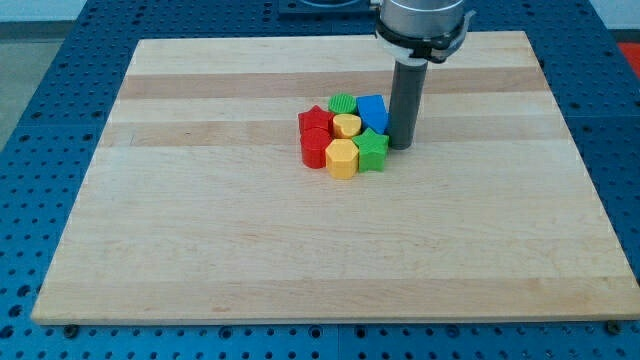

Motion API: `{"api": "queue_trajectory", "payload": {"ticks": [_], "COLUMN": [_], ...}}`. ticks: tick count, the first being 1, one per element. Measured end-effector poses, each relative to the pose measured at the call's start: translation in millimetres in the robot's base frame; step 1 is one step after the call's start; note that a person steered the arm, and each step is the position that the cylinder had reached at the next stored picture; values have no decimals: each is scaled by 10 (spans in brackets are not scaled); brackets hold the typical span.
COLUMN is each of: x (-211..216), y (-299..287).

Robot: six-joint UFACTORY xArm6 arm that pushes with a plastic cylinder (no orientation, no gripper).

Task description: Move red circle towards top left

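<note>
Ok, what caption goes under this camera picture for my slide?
My tip stands at the right edge of a huddle of blocks, far side from the red circle, on the wooden board.

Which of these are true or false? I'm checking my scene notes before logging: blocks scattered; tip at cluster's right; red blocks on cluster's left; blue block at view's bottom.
1. The coloured blocks are scattered across the wooden board. False: they sit bunched together.
2. My tip is at the cluster's right, beside the green star block. True.
3. The red blocks are on the cluster's left. True.
4. The blue block is nearest the view's bottom. False: it is at the cluster's top right; the yellow hexagonal block is lowest.
</note>
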State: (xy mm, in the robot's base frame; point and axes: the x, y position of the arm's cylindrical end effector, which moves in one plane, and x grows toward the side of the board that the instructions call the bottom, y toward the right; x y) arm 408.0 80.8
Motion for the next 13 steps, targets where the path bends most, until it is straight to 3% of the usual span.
{"api": "queue_trajectory", "payload": {"ticks": [1, 3, 6, 9, 12, 13], "x": [55, 915, 346, 175, -613, -684], "y": [0, 33, -1209, -940, -858, -785]}}
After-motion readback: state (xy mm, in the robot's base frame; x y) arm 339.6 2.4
